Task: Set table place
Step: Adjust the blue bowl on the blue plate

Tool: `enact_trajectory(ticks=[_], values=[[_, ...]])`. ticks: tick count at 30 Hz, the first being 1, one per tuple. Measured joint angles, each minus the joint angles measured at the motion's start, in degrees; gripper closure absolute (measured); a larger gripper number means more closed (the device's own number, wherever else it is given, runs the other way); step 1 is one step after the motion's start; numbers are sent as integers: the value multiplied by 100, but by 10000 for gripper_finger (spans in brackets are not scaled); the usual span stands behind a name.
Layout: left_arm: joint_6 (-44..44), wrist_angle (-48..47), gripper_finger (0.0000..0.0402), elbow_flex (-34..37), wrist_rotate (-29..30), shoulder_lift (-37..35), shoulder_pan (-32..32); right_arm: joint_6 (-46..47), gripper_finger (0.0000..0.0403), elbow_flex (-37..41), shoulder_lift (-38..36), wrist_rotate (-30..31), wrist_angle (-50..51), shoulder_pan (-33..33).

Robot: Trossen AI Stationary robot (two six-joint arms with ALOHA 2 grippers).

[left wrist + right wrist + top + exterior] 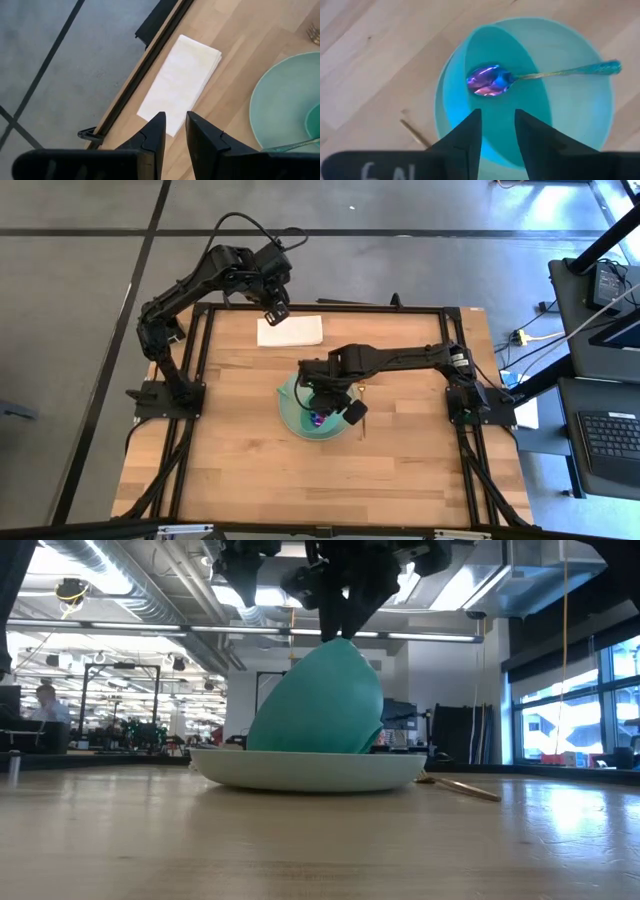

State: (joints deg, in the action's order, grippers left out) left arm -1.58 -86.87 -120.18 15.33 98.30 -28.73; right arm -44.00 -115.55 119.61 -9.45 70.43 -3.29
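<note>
A pale green plate (288, 408) lies mid-table. On it, a teal bowl (315, 705) stands tipped on edge, its lower rim on the plate. A spoon's purple head (490, 80) lies inside the bowl and its teal handle (580, 70) reaches out over the plate. My right gripper (497, 135) comes down from above onto the bowl and is still part open. A slim gold fork (460, 786) lies on the wood beside the plate. My left gripper (174, 125) hovers at the far left over a white napkin (180, 82), a narrow gap between its fingers, touching nothing. My right gripper is at the raised part of the teal bowl's rim (340, 640), not yet holding it, fingers pointing down from above. The bowl is tilted, with its opposite rim (300, 750) resting on the plate. The fingers hide the contact in the wrist view, so inside or outside cannot be told.
The folded white napkin (290, 330) lies by the table's far edge, next to the black frame rail (150, 55). Bare wood stretches toward the near edge and on both sides of the plate.
</note>
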Motion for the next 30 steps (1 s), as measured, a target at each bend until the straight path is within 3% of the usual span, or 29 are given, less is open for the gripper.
enact_trajectory(ticks=[17, 30], values=[[116, 2, 333, 0, 2, 0, 0, 150, 285, 12, 22, -20, 179, -72], [78, 92, 333, -2, 2, 0, 0, 152, 292, 582, 22, 65, -257, -83]])
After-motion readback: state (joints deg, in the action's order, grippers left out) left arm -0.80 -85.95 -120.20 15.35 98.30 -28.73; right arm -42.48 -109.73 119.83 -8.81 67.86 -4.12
